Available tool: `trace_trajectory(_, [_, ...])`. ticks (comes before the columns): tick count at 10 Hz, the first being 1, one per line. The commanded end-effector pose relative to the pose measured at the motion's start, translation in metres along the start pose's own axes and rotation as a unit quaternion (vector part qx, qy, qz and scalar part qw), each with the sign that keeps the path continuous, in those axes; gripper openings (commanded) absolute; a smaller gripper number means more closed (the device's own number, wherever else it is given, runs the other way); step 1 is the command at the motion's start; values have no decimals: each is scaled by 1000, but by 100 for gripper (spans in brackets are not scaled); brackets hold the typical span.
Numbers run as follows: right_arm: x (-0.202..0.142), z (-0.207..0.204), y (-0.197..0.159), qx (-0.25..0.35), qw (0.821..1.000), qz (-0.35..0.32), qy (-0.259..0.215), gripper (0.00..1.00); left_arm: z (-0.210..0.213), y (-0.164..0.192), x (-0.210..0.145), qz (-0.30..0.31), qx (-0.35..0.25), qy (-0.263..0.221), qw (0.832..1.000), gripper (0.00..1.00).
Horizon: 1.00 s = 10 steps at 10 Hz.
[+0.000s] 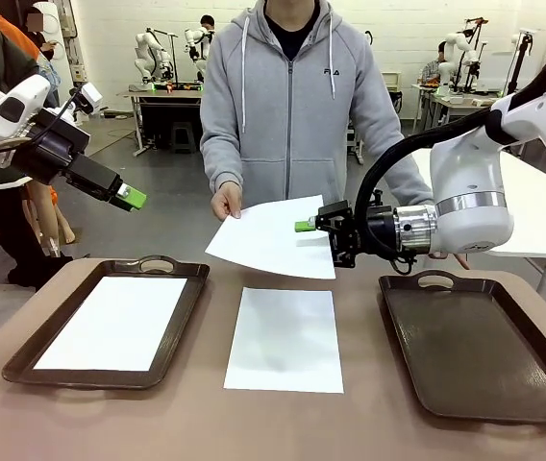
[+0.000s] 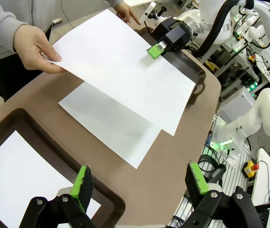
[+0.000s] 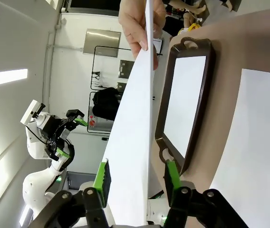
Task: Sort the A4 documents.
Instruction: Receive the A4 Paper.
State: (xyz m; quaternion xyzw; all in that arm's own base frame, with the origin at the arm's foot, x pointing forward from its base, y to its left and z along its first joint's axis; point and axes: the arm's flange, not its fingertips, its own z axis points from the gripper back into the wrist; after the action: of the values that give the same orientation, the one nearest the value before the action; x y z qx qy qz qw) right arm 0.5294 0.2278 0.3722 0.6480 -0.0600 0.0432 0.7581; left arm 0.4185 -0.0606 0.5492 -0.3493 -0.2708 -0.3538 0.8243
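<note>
A person's hand [image 1: 225, 202] holds one white A4 document [image 1: 273, 235] in the air over the table's middle, gripping its left corner. My right gripper [image 1: 308, 227] straddles that sheet's right edge, one green pad above and one below. In the right wrist view the sheet [image 3: 135, 142] runs edge-on between the fingers, with a gap still showing, so the jaws stand open. A second sheet [image 1: 285, 338] lies flat on the table. A third sheet [image 1: 114, 322] lies in the left tray [image 1: 188, 305]. My left gripper [image 1: 131, 199] hangs open and empty above the table's left side.
An empty dark brown tray [image 1: 475, 355] with handles sits at the right of the brown table. The person stands at the far edge, with the other hand [image 2: 128, 12] near the right arm. Other tables stand far behind.
</note>
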Motion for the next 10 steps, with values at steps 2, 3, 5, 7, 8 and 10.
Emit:
trace_trajectory(2, [4, 0, -2, 3, 1000, 0, 16, 33, 1, 0, -1, -2, -1, 3, 1000, 100])
trace_trajectory(3, [4, 1, -2, 3, 1000, 1, 15, 26, 1, 0, -1, -2, -1, 3, 1000, 100])
trace_trajectory(5, [5, 2, -3, 5, 1000, -1, 14, 9, 1, 0, -1, -2, -1, 3, 1000, 100])
trace_trajectory(7, [6, 3, -3, 9, 1000, -1, 15, 0, 1, 0, -1, -2, -1, 3, 1000, 100])
trace_trajectory(8, [6, 4, -4, 12, 1000, -2, 18, 0, 1, 0, -1, -2, -1, 3, 1000, 100])
trace_trajectory(10, [6, 3, -5, 17, 1000, -4, 23, 0, 1, 0, -1, -2, -1, 3, 1000, 100])
